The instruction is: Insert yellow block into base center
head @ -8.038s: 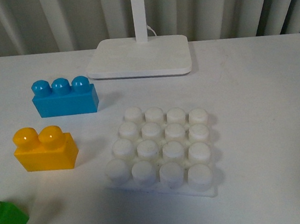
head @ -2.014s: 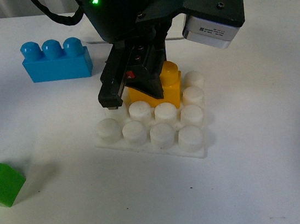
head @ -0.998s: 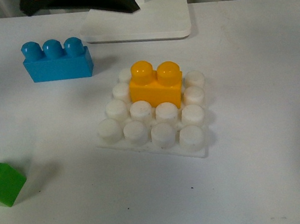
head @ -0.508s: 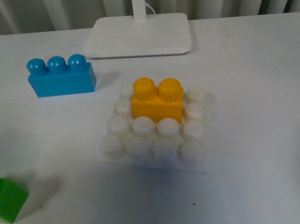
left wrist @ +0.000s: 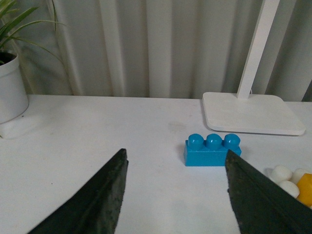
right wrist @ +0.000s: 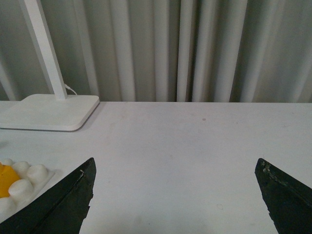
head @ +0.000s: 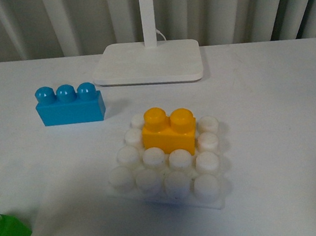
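The yellow block (head: 168, 131) stands upright on the white studded base (head: 171, 177), on the middle studs toward the far rows, with nothing holding it. Neither arm shows in the front view. My left gripper (left wrist: 173, 161) is open and empty, back over the bare table, with the base's edge (left wrist: 282, 175) and a bit of the yellow block (left wrist: 306, 187) off to one side. My right gripper (right wrist: 175, 168) is open wide and empty; the base (right wrist: 27, 183) and the yellow block (right wrist: 6, 179) show at the edge of its view.
A blue three-stud brick (head: 69, 104) lies left of the base and also shows in the left wrist view (left wrist: 212, 150). A green brick (head: 1, 234) sits at the near left. A white slab with a pole (head: 147, 61) stands behind. A plant pot (left wrist: 9, 87) stands far left.
Two seconds ago a gripper was down around the yellow block on the base. It let go and drew back out of the front view. The block stays on the base.
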`<move>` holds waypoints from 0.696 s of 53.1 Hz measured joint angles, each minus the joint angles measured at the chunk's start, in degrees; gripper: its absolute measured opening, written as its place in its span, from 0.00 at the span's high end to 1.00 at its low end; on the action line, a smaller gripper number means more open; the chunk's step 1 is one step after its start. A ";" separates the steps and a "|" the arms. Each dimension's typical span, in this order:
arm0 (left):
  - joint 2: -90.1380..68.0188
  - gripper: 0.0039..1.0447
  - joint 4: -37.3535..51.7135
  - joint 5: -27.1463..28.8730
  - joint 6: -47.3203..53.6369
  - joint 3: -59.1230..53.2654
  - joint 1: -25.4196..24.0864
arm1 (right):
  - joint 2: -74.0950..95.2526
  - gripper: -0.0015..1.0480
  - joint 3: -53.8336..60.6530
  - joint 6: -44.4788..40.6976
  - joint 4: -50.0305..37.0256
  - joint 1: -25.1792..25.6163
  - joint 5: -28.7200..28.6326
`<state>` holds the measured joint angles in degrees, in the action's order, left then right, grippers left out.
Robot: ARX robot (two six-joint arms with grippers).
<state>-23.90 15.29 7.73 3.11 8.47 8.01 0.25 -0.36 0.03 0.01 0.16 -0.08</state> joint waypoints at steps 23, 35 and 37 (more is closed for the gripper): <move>10.23 0.97 -4.28 -7.72 -2.99 -5.77 -7.87 | -0.02 0.09 0.00 0.00 0.00 0.00 0.00; 13.66 0.97 -5.18 -7.67 -3.04 -7.74 -7.87 | 0.00 0.09 0.00 0.00 0.00 0.00 0.02; 17.03 0.97 -9.31 -7.72 -3.04 -7.74 -7.87 | 0.00 0.09 0.00 0.00 0.00 0.00 0.00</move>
<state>-6.87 5.98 0.01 0.08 0.73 0.14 0.25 -0.36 0.03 0.01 0.16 -0.08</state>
